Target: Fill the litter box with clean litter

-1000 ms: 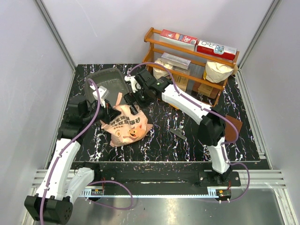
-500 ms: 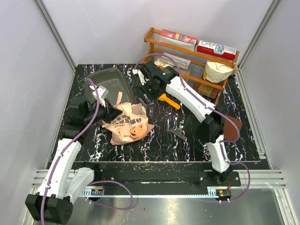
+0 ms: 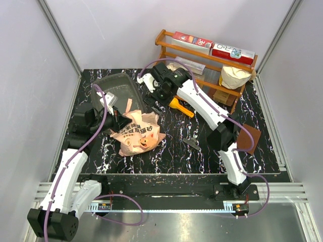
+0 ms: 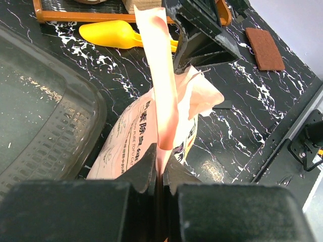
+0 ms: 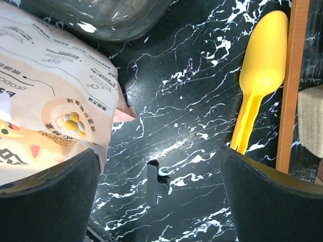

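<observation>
The pink bag (image 3: 136,133) with the orange face stands on the black marble table. My left gripper (image 3: 119,119) is shut on the bag's top strip (image 4: 162,101), which stands up between the jaws. The dark grey litter box (image 3: 113,86) sits behind the bag; in the left wrist view (image 4: 45,116) a few pale grains lie on its floor. The rest of the litter is hidden in the bag. My right gripper (image 3: 154,98) is open and empty above the table, between the bag (image 5: 45,96) and the yellow scoop (image 5: 260,70).
A wooden shelf (image 3: 202,55) with boxes and a sack stands at the back right. The yellow scoop (image 3: 180,107) lies in front of it. A small black clip (image 5: 156,184) lies below the right gripper. A brown pad (image 3: 250,138) is at the right.
My right gripper has come off the bag's top and drawn back towards the shelf, uncovering the yellow scoop. The left gripper still holds the bag's strip.
</observation>
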